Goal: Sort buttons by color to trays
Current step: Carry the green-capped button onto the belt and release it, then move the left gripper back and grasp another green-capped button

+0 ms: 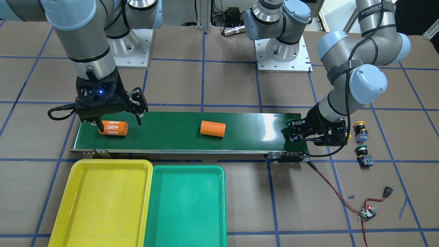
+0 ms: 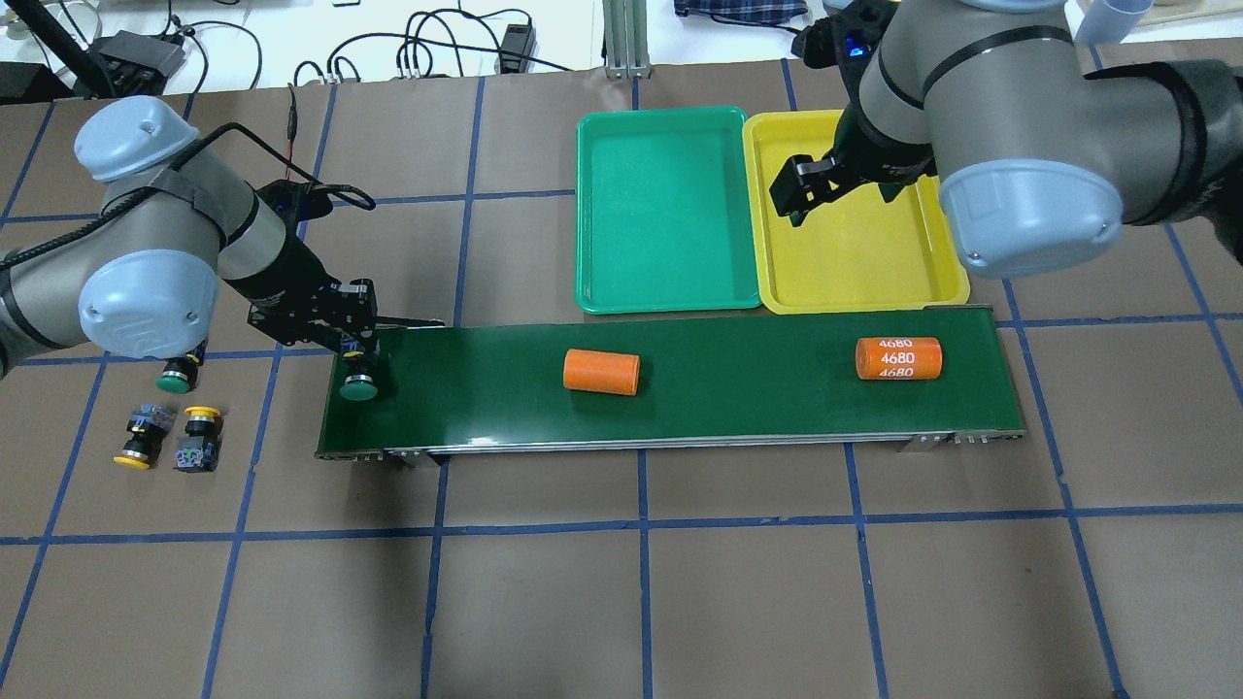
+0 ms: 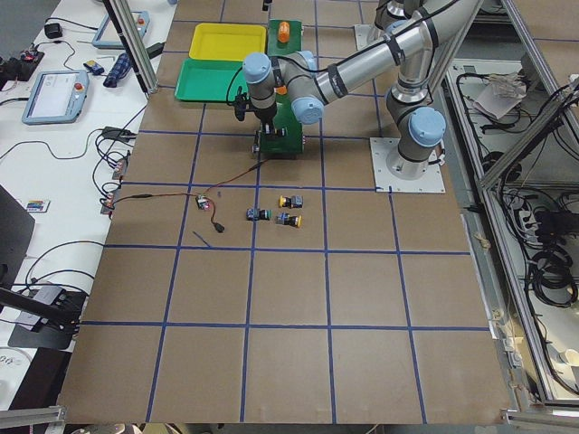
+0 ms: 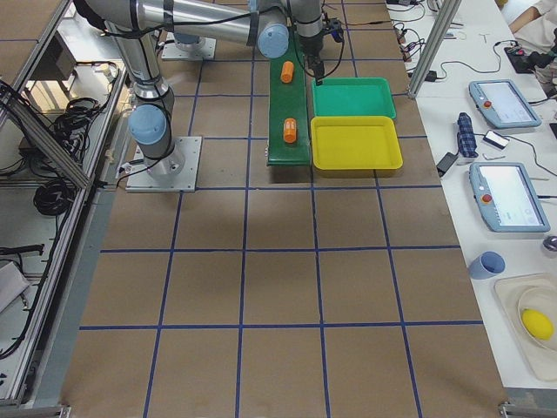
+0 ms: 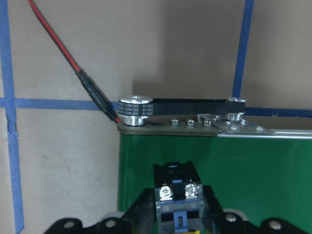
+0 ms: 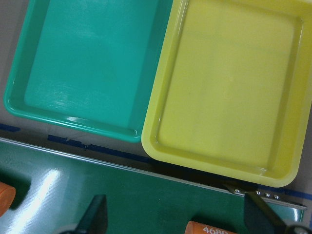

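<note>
My left gripper (image 2: 357,364) is shut on a green-capped button (image 2: 359,389) at the left end of the dark green conveyor belt (image 2: 738,388). Its grey body (image 5: 178,195) sits between the fingers in the left wrist view. I cannot tell if it touches the belt. Another green button (image 2: 178,376) and two yellow buttons (image 2: 136,442) (image 2: 199,437) lie on the table left of the belt. My right gripper (image 2: 840,194) hangs open and holds nothing, over the near edge of the yellow tray (image 2: 855,291). The green tray (image 2: 670,301) lies beside the yellow one.
Two orange cylinders lie on the belt, a plain one (image 2: 602,372) mid-belt and one marked 4680 (image 2: 898,358) near its right end, just below my right gripper. A red wire (image 1: 329,185) runs from the belt motor to a small controller board (image 1: 367,213).
</note>
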Controlling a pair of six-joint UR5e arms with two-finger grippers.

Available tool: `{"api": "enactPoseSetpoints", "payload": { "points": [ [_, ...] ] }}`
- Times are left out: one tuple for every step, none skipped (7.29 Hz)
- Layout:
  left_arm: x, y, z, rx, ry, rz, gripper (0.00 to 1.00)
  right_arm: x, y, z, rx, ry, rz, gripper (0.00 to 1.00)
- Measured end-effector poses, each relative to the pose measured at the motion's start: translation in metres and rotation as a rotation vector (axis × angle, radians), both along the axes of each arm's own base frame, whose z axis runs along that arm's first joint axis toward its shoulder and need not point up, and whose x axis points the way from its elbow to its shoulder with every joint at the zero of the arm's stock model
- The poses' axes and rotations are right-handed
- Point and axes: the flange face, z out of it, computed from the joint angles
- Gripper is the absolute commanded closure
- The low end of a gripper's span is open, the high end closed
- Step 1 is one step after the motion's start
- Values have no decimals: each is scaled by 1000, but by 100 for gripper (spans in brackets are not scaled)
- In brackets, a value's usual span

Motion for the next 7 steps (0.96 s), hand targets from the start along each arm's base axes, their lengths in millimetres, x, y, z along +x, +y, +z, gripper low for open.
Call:
{"api": "enactPoseSetpoints", "payload": {
  "points": [
    [-3, 2, -2, 4, 2, -9, 0, 0, -1, 0, -7, 0, 0, 0],
    [-5, 4, -3, 6, 6, -13, 0, 0, -2, 0, -10, -1, 0, 0],
    [-5, 4, 3, -6, 3, -13, 0, 0, -1, 0, -9, -1, 0, 0],
    [-1, 0, 20, -40, -9, -9, 0, 0, 0, -1, -8, -1, -2, 0],
    [16, -10, 43, -83, -40, 3, 0, 0, 1, 0, -8, -2, -4, 0],
    [52, -21, 58, -110, -89, 15, 0, 0, 3, 1, -8, -3, -6, 0],
    [99, -28, 61, -115, -125, 18, 0, 0, 5, 1, -6, -4, -8, 0]
  ]
}}
